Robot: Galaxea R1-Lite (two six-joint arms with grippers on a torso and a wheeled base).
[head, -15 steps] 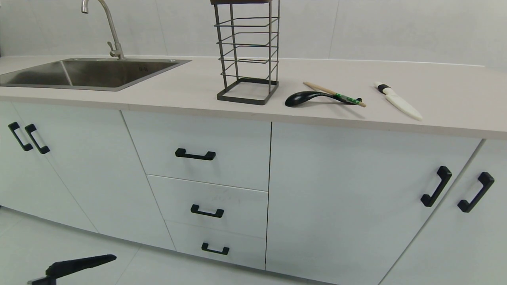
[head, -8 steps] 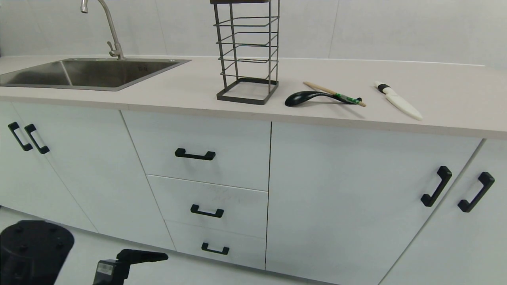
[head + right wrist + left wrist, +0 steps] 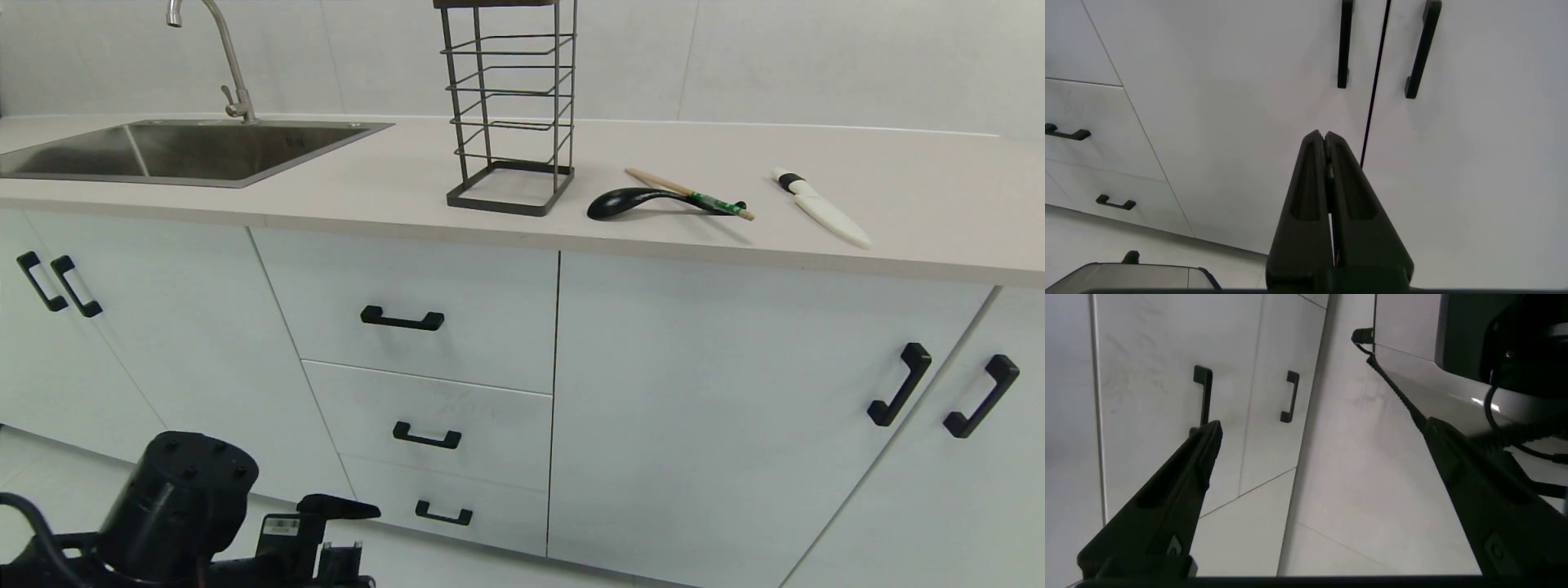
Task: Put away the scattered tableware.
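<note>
While the left gripper point(image 3: 1323, 429) hangs low near the floor, in front of the white drawer stack with black bar handles point(image 3: 433, 400), its two black fingers stand spread wide with nothing between them. All the scattered tableware lies well above it and off to its right, on the pale countertop point(image 3: 343, 184). Just to the right of the tall dark wire rack point(image 3: 510, 106) is the glossy black spoon point(image 3: 624, 202), its bowl toward the rack. A pair of wooden chopsticks with a green band point(image 3: 690, 194) lies slanted over the spoon's handle end. Farther right, apart from both, lies the white knife with a black band point(image 3: 819, 207). The right gripper point(image 3: 1324, 143) has its fingers pressed together and points at white cabinet doors with upright black handles point(image 3: 1290, 98); how far it is from the tableware cannot be told. At the counter's left end sit the stainless steel sink point(image 3: 188, 151) and curved tap point(image 3: 216, 49).
</note>
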